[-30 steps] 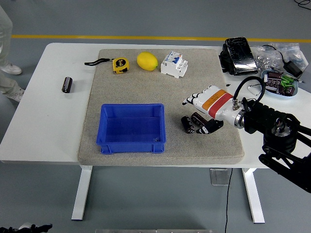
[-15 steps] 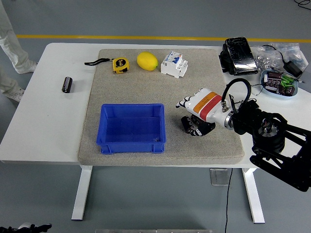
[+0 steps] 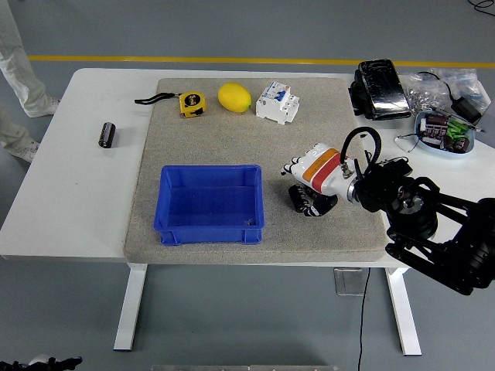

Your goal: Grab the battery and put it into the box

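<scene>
A dark cylindrical battery lies on the grey mat, just right of the blue box. My right hand comes in from the right and sits over it. Its white back faces up and its fingers are still open above the battery, which shows between them and the thumb. The battery looks to be still resting on the mat. The box is open-topped and nothing shows inside it. A second dark battery lies on the bare white table at the left. The tip of my left hand shows at the bottom left corner.
At the mat's far edge lie a yellow tape measure, a lemon and a white circuit breaker. A black device, a dish of parts and cables sit at the far right. A person's legs show at the top left.
My right hand has moved left and down onto the battery and its fingers are still open around it. The person at the top left has shifted.
</scene>
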`<action>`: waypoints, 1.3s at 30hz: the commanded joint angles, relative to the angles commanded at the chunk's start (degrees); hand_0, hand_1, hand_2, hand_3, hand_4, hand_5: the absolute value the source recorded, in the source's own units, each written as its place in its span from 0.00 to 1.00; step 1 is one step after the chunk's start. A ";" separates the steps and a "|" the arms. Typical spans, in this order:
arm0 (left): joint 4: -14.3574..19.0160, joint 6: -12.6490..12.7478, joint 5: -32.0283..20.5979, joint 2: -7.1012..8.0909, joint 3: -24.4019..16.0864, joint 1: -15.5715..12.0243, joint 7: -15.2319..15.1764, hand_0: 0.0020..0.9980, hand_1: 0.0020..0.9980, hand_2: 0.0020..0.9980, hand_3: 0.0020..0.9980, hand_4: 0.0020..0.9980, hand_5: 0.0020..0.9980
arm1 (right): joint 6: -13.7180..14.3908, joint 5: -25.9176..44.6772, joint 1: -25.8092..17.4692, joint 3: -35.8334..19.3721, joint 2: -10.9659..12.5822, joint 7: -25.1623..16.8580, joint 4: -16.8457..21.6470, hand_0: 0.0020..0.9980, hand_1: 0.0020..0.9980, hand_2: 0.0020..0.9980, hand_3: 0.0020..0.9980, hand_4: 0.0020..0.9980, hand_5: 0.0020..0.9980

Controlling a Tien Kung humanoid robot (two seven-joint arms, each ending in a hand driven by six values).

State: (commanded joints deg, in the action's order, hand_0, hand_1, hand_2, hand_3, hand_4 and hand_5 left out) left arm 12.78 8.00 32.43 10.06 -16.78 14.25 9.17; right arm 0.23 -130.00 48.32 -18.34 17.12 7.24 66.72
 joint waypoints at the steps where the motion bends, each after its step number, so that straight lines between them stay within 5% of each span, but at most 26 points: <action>1: 0.00 0.00 -0.05 0.01 0.02 -0.03 -0.01 0.73 0.71 0.76 0.64 0.64 0.54 | 0.12 0.00 0.01 0.21 -0.17 0.04 -0.26 0.03 0.20 0.71 0.75 1.00 0.39; 24: 0.13 -0.13 0.60 -0.06 -0.20 0.02 0.17 0.73 0.70 0.76 0.64 0.64 0.54 | 3.36 0.10 0.82 3.28 -2.67 0.72 -5.38 0.02 0.19 0.68 0.71 1.00 0.37; 25: 0.12 -0.11 0.48 -0.07 -0.12 0.03 0.13 0.73 0.70 0.75 0.64 0.64 0.54 | 3.60 0.13 0.85 3.25 -2.66 0.82 -5.58 0.00 0.17 0.64 0.61 1.00 0.35; 39: 0.10 0.00 0.13 -0.07 0.19 0.39 0.05 0.73 0.70 0.75 0.63 0.64 0.55 | 5.03 0.43 1.07 3.61 -2.79 0.52 -6.23 0.00 0.16 0.57 0.54 1.00 0.31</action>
State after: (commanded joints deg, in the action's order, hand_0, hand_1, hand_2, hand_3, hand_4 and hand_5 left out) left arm 12.88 8.01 32.56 9.99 -16.60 14.64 9.22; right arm 5.25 -129.57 49.39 -14.73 14.33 7.76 60.49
